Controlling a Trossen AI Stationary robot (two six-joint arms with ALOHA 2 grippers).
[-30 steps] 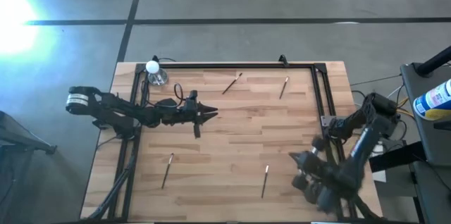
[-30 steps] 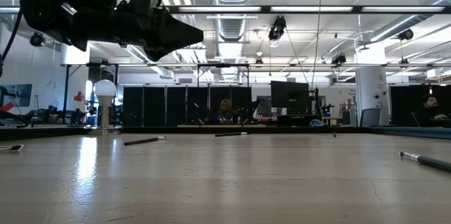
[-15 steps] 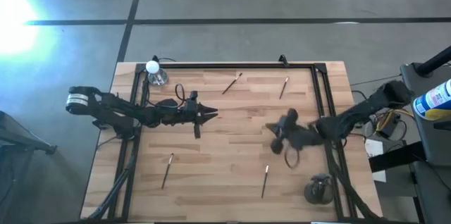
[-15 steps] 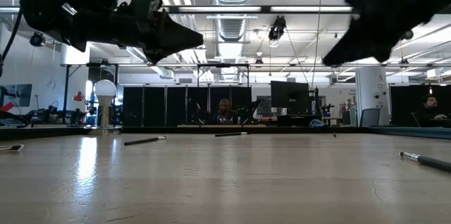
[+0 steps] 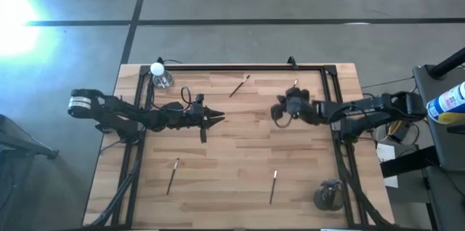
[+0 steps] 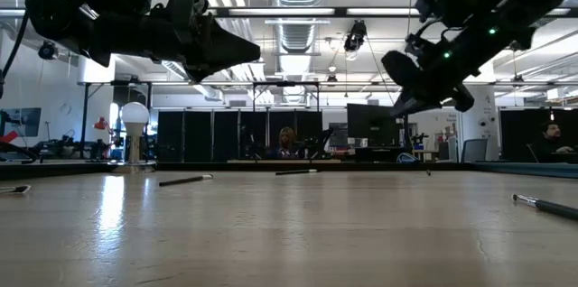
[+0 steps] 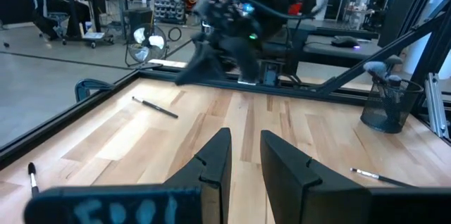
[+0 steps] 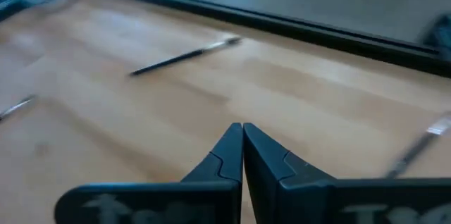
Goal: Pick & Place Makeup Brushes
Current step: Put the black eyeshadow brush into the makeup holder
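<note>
Pressed together and holding nothing, my right pincer (image 5: 277, 111) hangs in the air over the wooden table (image 5: 240, 187), near the black frame rail (image 5: 240, 67) that runs along the table's far edge. In the right wrist view its two fingertips (image 8: 243, 143) meet with no gap, and a brush lies on the boards ahead of them. My left pincer (image 5: 218, 118) waits farther from that rail, also in the air; its fingers (image 7: 215, 160) stand a little apart with bare wood between them, gripping nothing.

Four makeup brushes lie flat on the table. One with a dark handle (image 5: 239, 86) lies just beside the frame rail, slanted. A second brush (image 5: 293, 88) lies close to the same rail, partly hidden under my right wrist. A third brush (image 5: 173, 175) and a fourth brush (image 5: 273, 186) lie well away from the rail, toward the near edge, well apart from each other. A small clear bottle with a round white cap (image 5: 158, 72) stands at the rail's left end. A dark mesh cup (image 5: 328, 195) sits far from the rail, by the table's right side.
</note>
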